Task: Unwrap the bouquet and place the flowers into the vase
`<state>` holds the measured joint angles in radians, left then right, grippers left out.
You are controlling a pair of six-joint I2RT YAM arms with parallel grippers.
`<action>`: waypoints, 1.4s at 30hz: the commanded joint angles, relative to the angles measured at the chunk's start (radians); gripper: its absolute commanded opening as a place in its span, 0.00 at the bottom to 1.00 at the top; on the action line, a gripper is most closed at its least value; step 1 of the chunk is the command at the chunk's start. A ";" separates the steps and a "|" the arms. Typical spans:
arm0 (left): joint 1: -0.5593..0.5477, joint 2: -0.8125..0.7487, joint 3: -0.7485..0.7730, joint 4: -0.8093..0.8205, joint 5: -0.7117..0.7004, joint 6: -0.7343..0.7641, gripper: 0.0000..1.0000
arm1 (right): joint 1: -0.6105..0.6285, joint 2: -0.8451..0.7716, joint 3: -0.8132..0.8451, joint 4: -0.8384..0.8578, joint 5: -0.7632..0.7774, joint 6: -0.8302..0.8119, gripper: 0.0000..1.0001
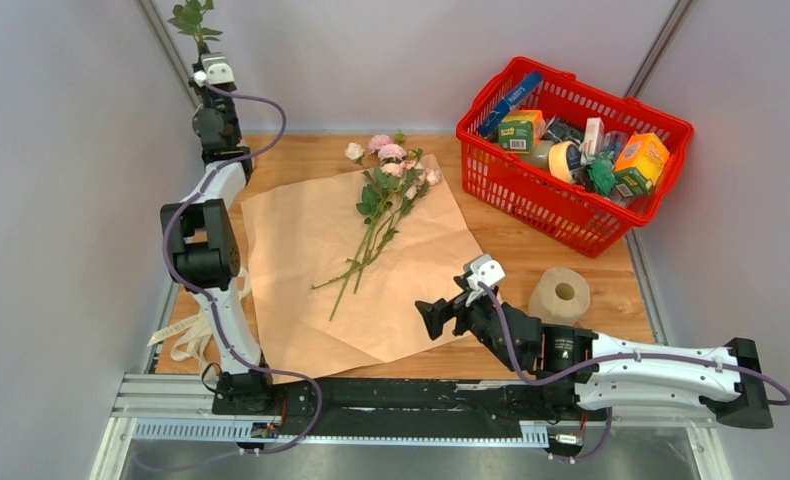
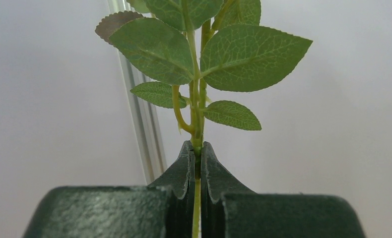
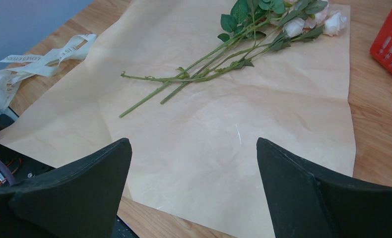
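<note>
Top view: the left arm stands raised at the far left corner, and the left hand [image 1: 202, 52] pinches a stem [image 1: 193, 20] whose leaves reach the upper edge of the view. The paper [image 1: 301, 290], peach-tan side up, lies spread flat on the table [image 1: 531, 250]. The flowers [image 1: 383, 190] lie loose on the paper, blooms at its far edge and stems pointing toward the near left. The ribbon [image 1: 186, 338] lies off the paper's near left edge, beside the left arm's base. A red basket [image 1: 491, 165] filled with boxes sits at the far right, and a tan roll [image 1: 561, 293] stands near it, well apart from the paper. The right hand [image 1: 433, 318] hovers well above the paper's near right corner. Left wrist view: the fingers [image 2: 181, 171] are pressed together on the thin green stem, which runs upright between them; its leaves spread just above the tips. No bloom shows here. Right wrist view: the fingers [image 3: 80, 188] stand spread wide with nothing between them, the bare paper below. The flowers lie beyond, apart from the hand; the ribbon is at the far left, a basket corner at the right edge.
</note>
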<state>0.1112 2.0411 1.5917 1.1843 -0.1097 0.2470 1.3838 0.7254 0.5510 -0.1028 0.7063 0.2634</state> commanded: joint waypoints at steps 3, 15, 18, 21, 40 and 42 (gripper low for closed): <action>0.021 -0.032 -0.027 0.043 -0.002 -0.107 0.00 | -0.012 0.017 0.023 0.080 0.009 -0.023 1.00; 0.004 -0.163 -0.326 -0.049 -0.183 -0.157 0.56 | -0.014 -0.075 -0.014 0.061 -0.106 0.045 1.00; -0.013 -0.193 -0.403 -0.083 -0.223 -0.144 0.58 | -0.014 -0.118 -0.026 0.017 -0.111 0.092 1.00; -0.018 -0.269 -0.511 -0.095 -0.206 -0.190 0.59 | -0.014 -0.159 -0.037 -0.015 -0.151 0.123 1.00; -0.021 -0.985 -0.696 -1.205 0.163 -0.540 0.60 | -0.014 -0.139 -0.003 -0.048 -0.195 0.319 1.00; -0.022 -1.033 -0.702 -1.288 0.278 -0.563 0.59 | -0.014 -0.130 -0.005 -0.038 -0.200 0.330 1.00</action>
<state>0.0929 1.0828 0.8791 0.1925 -0.0902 -0.2241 1.3727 0.5888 0.5041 -0.1608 0.5323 0.5133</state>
